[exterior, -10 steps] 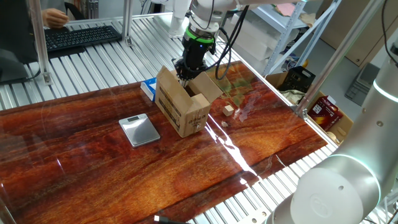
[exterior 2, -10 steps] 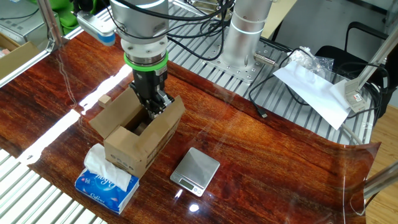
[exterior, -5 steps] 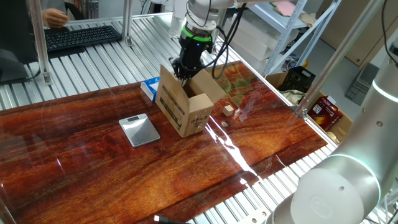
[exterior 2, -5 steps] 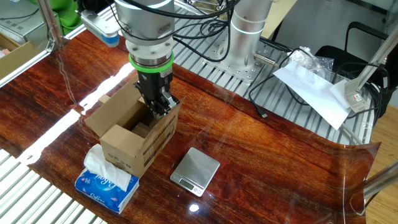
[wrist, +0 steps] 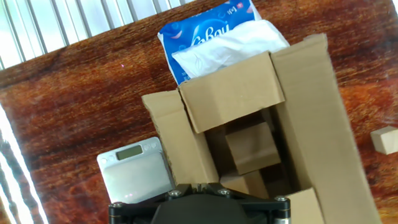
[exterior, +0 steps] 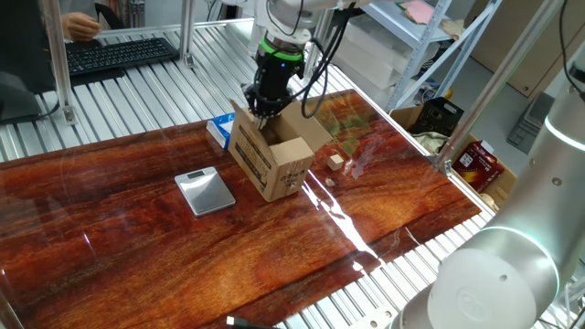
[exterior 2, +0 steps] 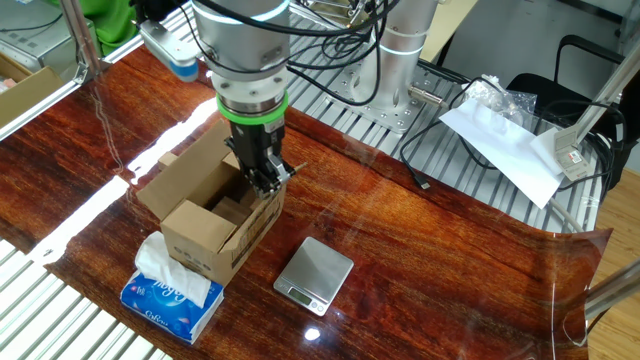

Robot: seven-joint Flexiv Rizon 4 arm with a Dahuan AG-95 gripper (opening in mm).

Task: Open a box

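Observation:
The box [exterior: 274, 160] is a small brown carton with dark print on its side, standing on the wooden table with its top flaps spread and smaller cardboard pieces inside. It also shows in the other fixed view [exterior 2: 215, 225] and in the hand view [wrist: 249, 149]. My gripper [exterior: 255, 107] is at the top edge of the long flap on the scale's side, which stands nearly upright. The fingers are closed on that flap's edge, as the other fixed view [exterior 2: 265, 180] and the hand view [wrist: 196, 185] show.
A blue-and-white tissue packet [exterior 2: 170, 290] lies against the box's far end. A flat silver scale [exterior 2: 314, 274] lies beside the box. A small wooden block [exterior: 336, 162] lies on the other side. A keyboard [exterior: 119, 53] and a person's hand are at the back.
My gripper has moved sideways toward the scale's side with the long flap in it, and the flap has swung from leaning over the opening to nearly upright.

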